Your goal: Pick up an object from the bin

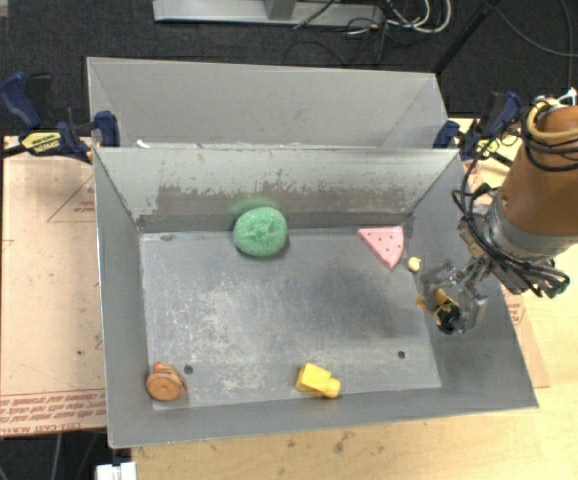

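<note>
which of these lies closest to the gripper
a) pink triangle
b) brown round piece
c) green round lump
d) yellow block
a: the pink triangle lies at the back right of the bin, just up and left of the gripper, while the other three lie farther off to the left.

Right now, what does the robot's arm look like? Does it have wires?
The arm wears a fat, rounded orange-brown cover. Black cables loop around and under it. At its end is a small gripper of grey metal and black parts, with yellow bits.
</note>
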{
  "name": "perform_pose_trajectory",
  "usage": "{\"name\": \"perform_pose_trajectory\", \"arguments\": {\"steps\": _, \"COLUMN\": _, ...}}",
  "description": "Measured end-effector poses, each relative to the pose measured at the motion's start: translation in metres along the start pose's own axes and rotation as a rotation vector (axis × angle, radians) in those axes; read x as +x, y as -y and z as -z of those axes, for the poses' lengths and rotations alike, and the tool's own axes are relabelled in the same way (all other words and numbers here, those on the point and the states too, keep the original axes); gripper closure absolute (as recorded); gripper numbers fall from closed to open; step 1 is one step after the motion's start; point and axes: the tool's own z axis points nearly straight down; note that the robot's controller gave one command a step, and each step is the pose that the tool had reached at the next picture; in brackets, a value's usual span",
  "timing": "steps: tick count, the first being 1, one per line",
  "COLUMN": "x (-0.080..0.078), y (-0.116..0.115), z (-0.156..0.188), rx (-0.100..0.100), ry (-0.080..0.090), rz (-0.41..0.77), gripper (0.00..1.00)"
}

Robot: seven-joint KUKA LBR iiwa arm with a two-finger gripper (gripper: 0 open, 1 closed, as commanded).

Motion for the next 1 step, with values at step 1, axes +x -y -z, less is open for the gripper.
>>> {"name": "perform_pose_trajectory", "arguments": {"steps": 1, "x": -0.0035, "y": -0.0213, "z": 0.0532, "rx": -0.003, "ry": -0.004, "rz": 0.013, "gripper": 1.0}}
